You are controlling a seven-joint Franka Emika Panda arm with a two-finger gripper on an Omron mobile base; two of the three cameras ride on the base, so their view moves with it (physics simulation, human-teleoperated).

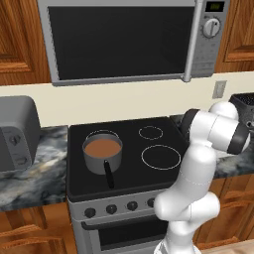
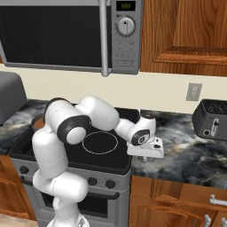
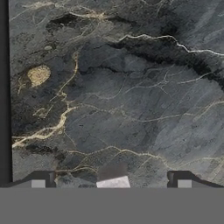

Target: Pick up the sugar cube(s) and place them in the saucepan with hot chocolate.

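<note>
My tool hangs spread wide over the marble counter, straddling a sugar cube to pinch it

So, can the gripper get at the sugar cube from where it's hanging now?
Probably yes. In the hand view the sugar cube lies on the marble counter between the open finger tips, with nothing visible around it. The gripper hangs low over the counter right of the stove.

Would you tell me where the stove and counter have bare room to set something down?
Free: the two right burners, and the counter between stove and black toaster. Crowded: front-left burner, under the saucepan; the open gripper hangs by the stove's right edge.
</note>
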